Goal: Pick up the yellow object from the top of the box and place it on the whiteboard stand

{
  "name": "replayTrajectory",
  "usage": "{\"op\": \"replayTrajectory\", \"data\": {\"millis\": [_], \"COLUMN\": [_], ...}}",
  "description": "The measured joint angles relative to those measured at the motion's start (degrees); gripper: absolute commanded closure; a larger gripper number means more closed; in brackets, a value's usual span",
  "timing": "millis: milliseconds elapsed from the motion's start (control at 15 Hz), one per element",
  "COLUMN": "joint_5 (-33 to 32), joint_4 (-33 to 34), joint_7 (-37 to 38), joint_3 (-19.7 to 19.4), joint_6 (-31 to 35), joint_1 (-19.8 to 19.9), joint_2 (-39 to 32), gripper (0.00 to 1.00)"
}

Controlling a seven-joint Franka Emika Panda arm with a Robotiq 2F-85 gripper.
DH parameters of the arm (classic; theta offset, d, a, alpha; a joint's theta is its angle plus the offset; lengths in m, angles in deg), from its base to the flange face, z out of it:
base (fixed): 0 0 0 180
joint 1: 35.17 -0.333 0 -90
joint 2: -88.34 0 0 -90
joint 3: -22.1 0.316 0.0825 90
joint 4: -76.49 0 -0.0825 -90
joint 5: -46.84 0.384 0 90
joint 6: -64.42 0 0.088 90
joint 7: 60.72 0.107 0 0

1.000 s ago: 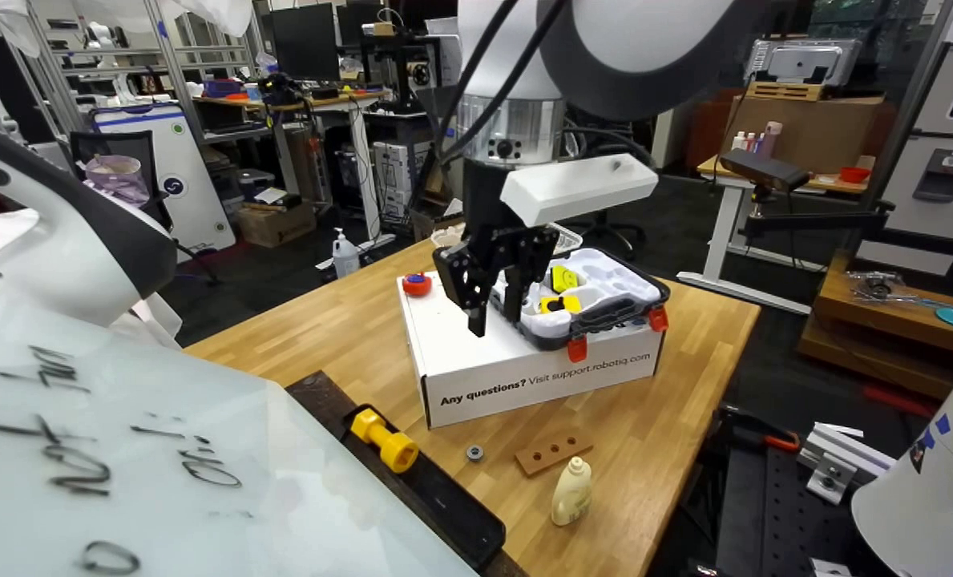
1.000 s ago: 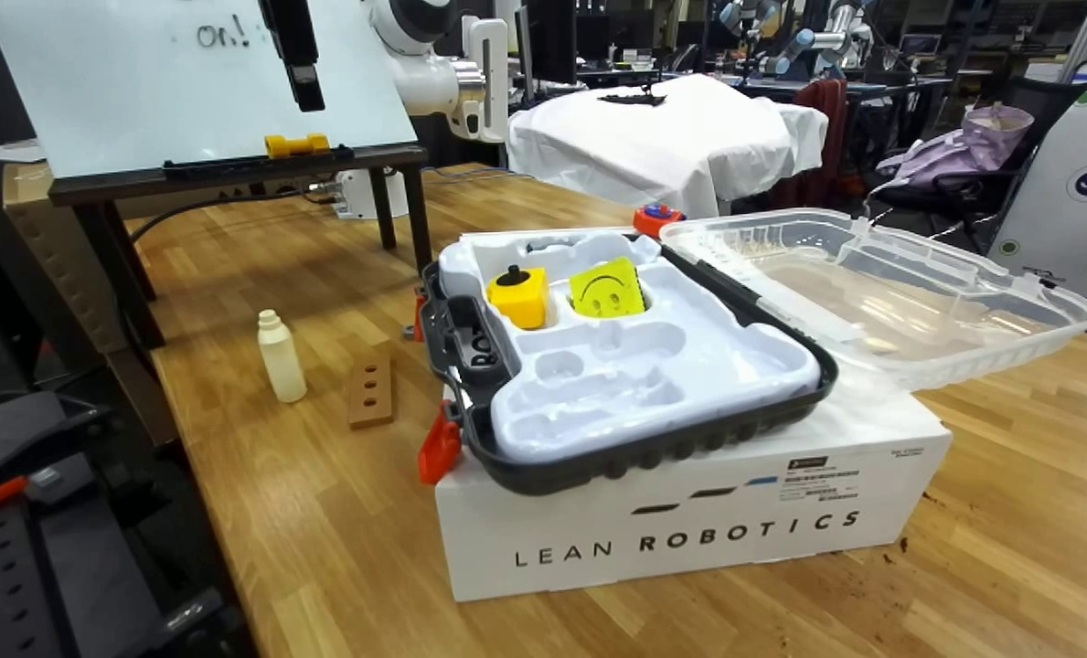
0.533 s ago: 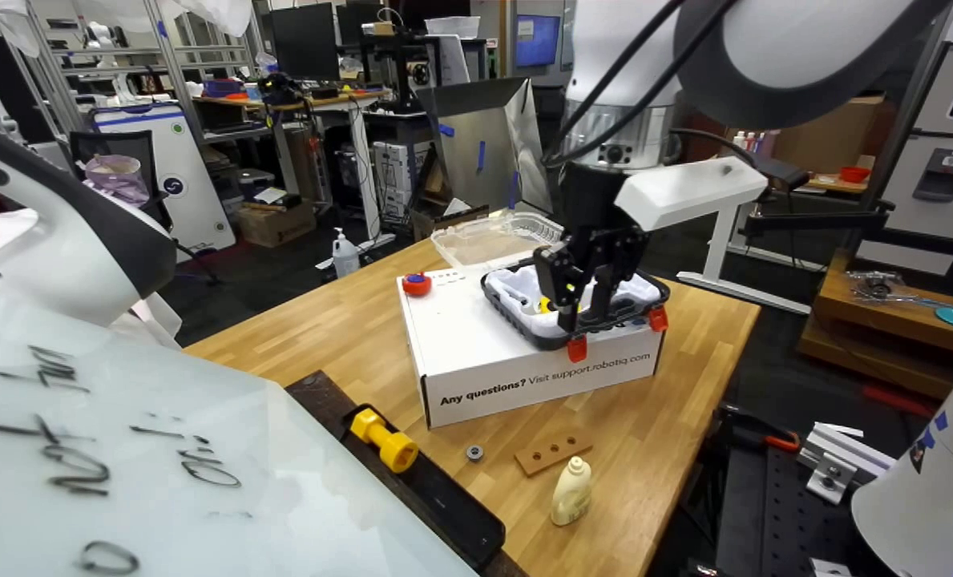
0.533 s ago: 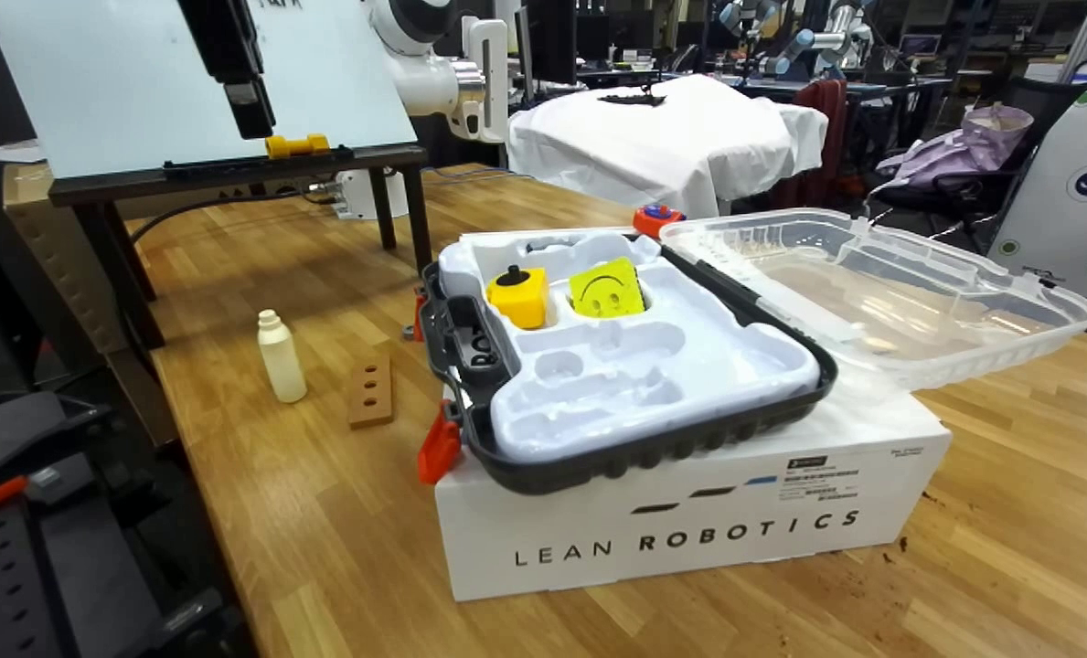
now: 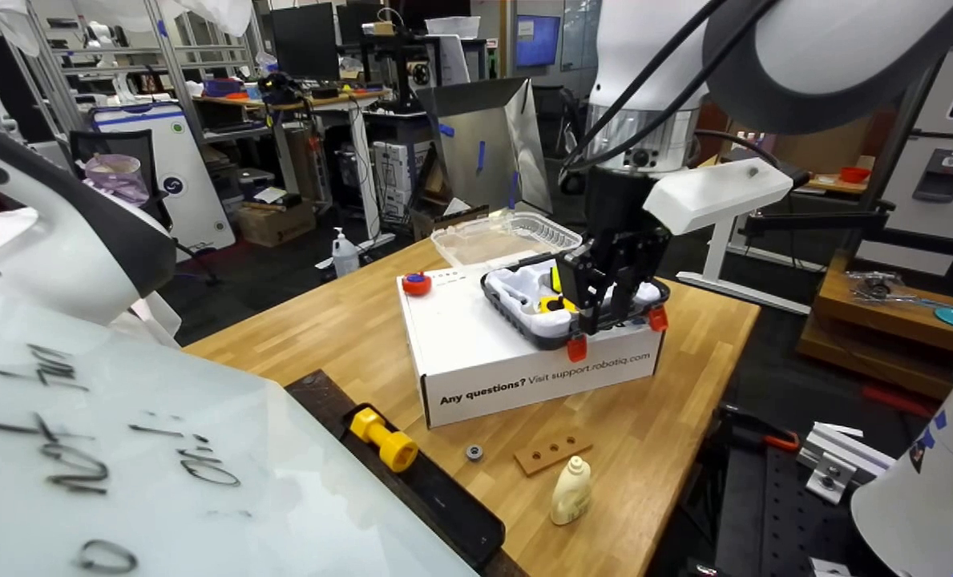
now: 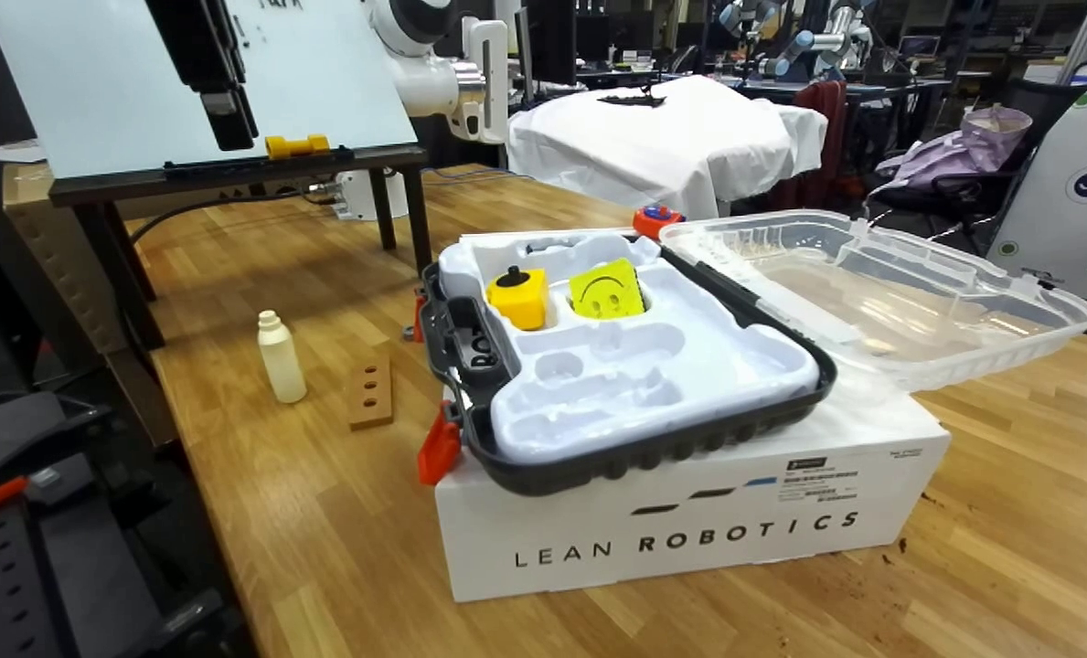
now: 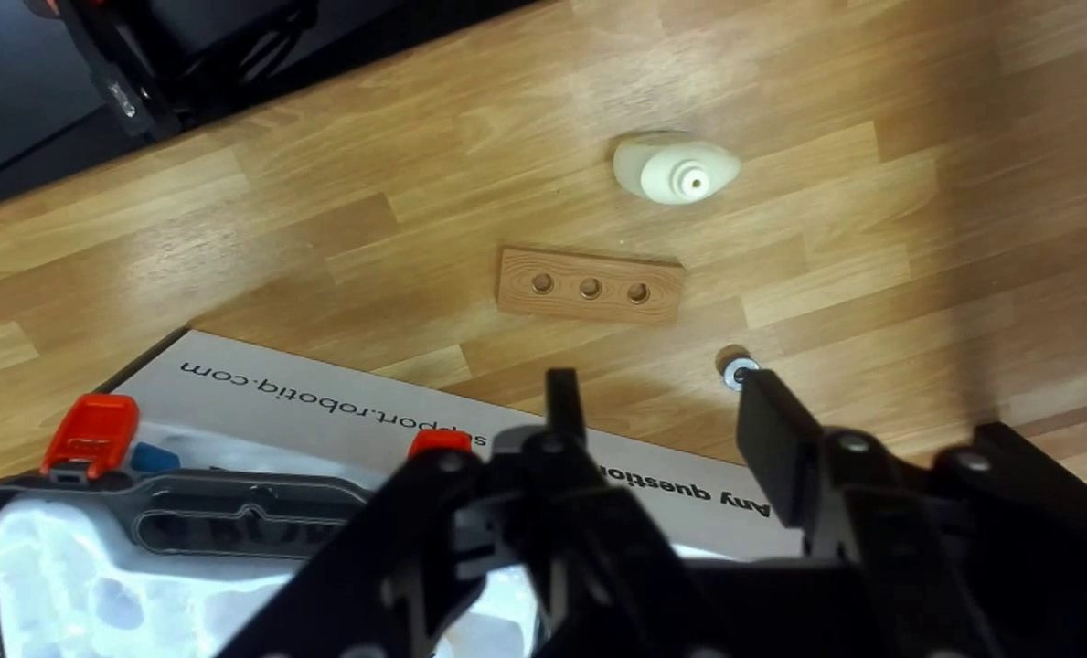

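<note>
A yellow cube with a black knob (image 6: 520,297) and a yellow-green block with a drawn face (image 6: 608,290) sit in the white tray of an open case on the white box (image 6: 589,548). In an exterior view the cube (image 5: 557,304) shows partly behind my gripper (image 5: 604,312). A yellow bolt-shaped piece (image 5: 384,439) lies on the dark ledge (image 5: 452,501) of the whiteboard stand; it shows in both exterior views (image 6: 296,146). My gripper is open and empty; in the wrist view its fingertips (image 7: 662,379) are apart above the box's printed edge. The yellow things are hidden in the wrist view.
A cream bottle (image 7: 676,169), a wooden block with holes (image 7: 589,285) and a small grey ring (image 7: 740,372) are on the table. A red tape measure (image 5: 417,284) sits at the box corner. The clear case lid (image 6: 909,283) lies open. The whiteboard (image 5: 163,449) leans on its stand on the table.
My gripper has moved from over the box beside the case to the case's latch edge, rightward in an exterior view. It stays open. The objects have not moved.
</note>
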Motion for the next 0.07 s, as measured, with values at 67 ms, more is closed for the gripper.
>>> {"op": "replayTrajectory", "data": {"millis": [67], "joint_5": [0.0], "joint_4": [0.0], "joint_7": [0.0], "joint_3": [0.0], "joint_6": [0.0], "joint_1": [0.0], "joint_2": [0.0], "gripper": [0.51]}}
